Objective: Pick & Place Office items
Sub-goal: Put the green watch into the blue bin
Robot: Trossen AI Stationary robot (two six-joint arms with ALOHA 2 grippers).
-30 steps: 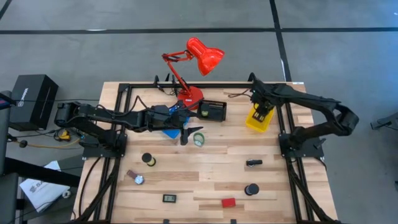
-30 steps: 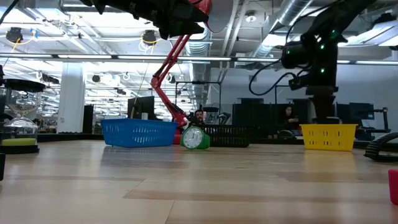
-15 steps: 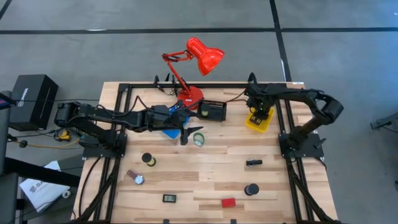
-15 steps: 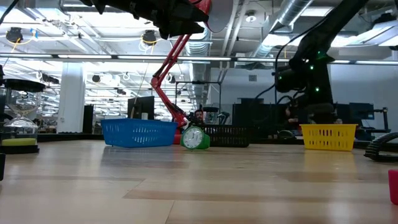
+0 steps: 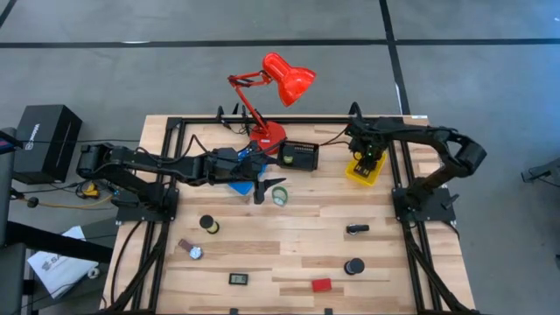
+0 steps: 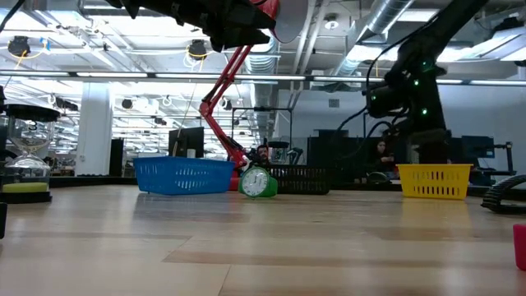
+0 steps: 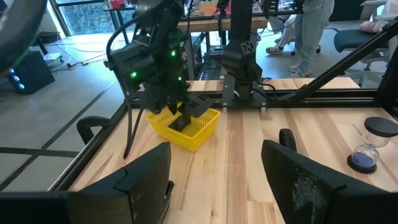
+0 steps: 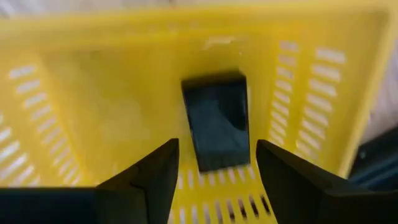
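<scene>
Yellow plastic fills the right wrist view: the right gripper hangs directly over the yellow bin, its fingers spread with nothing between them, and a black block lies on the bin floor beyond them. In the high view that bin sits at the table's far right, beside the black bin and the lamp.

The left gripper hovers by the blue bin, fingers apart and empty, with a green clock just beside it on the table.

The other items are scattered over the near half of the wood: an hourglass and a wristwatch to the left, a tiny gadget and a red block at the near edge, an hourglass with black ends and a small black wristwatch to the right. All lie well apart from both grippers.
</scene>
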